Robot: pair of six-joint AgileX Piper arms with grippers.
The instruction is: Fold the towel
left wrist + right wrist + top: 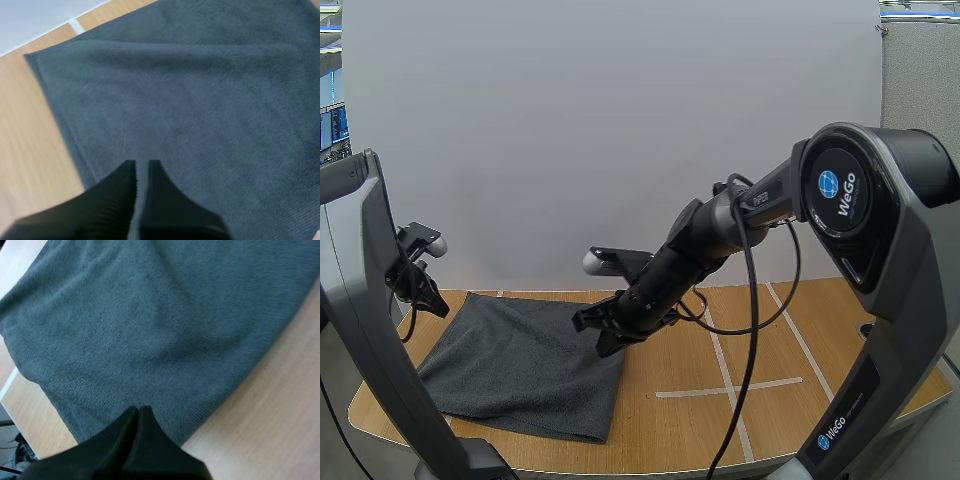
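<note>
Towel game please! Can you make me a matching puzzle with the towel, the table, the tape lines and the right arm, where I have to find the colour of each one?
Things:
1. towel
2. table
3. tape lines
4. right arm

Colours:
a. light brown wood
b. dark grey
c. black
d. white

Right pairs: 1-b, 2-a, 3-d, 4-c.
</note>
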